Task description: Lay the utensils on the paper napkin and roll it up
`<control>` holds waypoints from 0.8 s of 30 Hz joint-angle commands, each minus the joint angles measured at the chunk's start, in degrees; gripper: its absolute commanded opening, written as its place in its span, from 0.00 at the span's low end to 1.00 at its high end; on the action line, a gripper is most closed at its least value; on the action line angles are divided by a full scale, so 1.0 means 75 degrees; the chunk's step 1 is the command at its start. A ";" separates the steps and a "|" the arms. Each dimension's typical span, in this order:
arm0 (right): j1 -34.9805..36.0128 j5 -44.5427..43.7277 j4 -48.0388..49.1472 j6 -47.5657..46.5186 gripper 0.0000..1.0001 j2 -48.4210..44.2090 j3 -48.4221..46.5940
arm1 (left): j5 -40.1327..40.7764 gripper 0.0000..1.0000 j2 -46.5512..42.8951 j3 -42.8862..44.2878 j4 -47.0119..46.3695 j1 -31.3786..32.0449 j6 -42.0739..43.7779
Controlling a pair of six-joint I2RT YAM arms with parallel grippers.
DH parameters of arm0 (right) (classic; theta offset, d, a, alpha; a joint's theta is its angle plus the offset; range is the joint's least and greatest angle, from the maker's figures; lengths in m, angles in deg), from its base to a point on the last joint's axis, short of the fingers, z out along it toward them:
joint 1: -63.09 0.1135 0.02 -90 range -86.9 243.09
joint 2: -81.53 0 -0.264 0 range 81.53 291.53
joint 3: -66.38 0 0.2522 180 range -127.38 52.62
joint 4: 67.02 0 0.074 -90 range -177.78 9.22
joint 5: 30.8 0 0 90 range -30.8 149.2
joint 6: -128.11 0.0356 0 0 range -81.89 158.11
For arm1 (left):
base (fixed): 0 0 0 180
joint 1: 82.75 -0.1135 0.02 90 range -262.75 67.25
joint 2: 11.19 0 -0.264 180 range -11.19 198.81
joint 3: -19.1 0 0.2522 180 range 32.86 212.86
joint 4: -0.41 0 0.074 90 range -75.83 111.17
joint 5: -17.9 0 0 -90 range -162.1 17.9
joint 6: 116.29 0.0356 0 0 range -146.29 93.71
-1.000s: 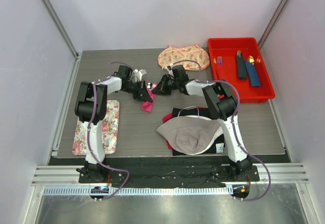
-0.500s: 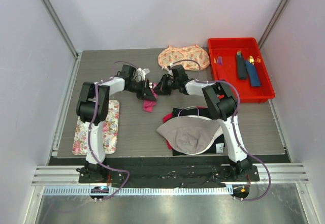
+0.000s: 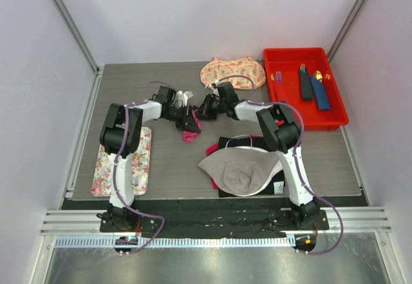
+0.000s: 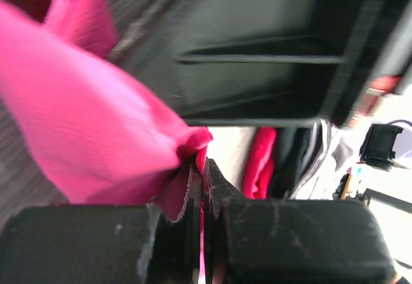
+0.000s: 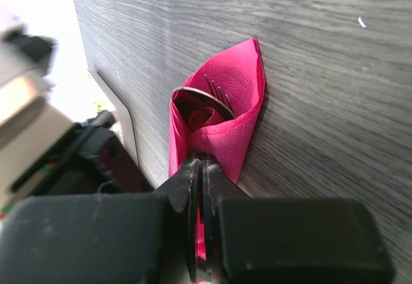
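Observation:
The pink paper napkin (image 5: 222,126) lies on the grey table, folded into a loose cone around the silver utensils (image 5: 212,96), whose fork tines and rim show at its mouth. My right gripper (image 5: 201,165) is shut on the napkin's near corner. My left gripper (image 4: 201,168) is shut on another part of the napkin (image 4: 84,123), which bulges up and to the left of the jaws. In the top view the napkin (image 3: 189,133) hangs below the left gripper (image 3: 190,123), with the right gripper (image 3: 201,111) just to its right.
A red bin (image 3: 302,89) at the back right holds dark napkin rolls and gold and purple utensils. A floral pouch (image 3: 233,73) lies at the back. A grey cap and dark clothes (image 3: 241,168) lie in front. A floral mat (image 3: 122,161) lies at the left.
My left gripper has moved right and a little forward with the napkin, closing in on the right gripper. The right arm has hardly moved.

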 commanded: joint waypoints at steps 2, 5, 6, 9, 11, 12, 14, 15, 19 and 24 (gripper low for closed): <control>0.0089 -0.0828 -0.0864 -0.0473 0.06 0.0057 0.0113 | -0.0003 0.06 0.0399 -0.0245 -0.0250 0.0019 -0.0377; 0.0101 -0.0571 -0.0863 -0.0496 0.10 -0.0049 0.0031 | 0.0032 0.08 0.0423 -0.0385 -0.0321 -0.0028 -0.0435; 0.0078 -0.0512 -0.0863 -0.0508 0.12 -0.0107 0.0008 | 0.0032 0.09 0.0423 -0.0444 -0.0379 -0.0040 -0.0459; 0.0042 -0.0184 -0.0899 -0.0485 0.20 -0.0295 -0.0110 | 0.0032 0.13 0.0481 -0.0585 -0.0543 -0.0122 -0.0657; -0.0016 0.0061 -0.0934 -0.0426 0.24 -0.0436 -0.0215 | -0.0026 0.16 0.0493 -0.0643 -0.0730 -0.0227 -0.0821; -0.0063 0.0133 -0.0934 -0.0438 0.26 -0.0482 -0.0273 | -0.0026 0.18 0.0505 -0.0643 -0.0754 -0.0251 -0.0845; -0.0156 0.0296 -0.1215 -0.0426 0.30 -0.0634 -0.0344 | -0.0096 0.19 0.0528 -0.0678 -0.0801 -0.0309 -0.0904; -0.0250 0.0344 -0.1227 -0.0426 0.34 -0.0682 -0.0367 | -0.0120 0.20 0.0540 -0.0702 -0.0917 -0.0333 -0.1009; -0.0485 0.0566 -0.1344 -0.0391 0.45 -0.0893 -0.0368 | -0.0261 0.23 0.0610 -0.0737 -0.1117 -0.0403 -0.1138; -0.0544 0.0766 -0.1251 -0.0485 0.47 -0.1139 -0.0333 | -0.0378 0.27 0.0669 -0.0737 -0.1223 -0.0415 -0.1150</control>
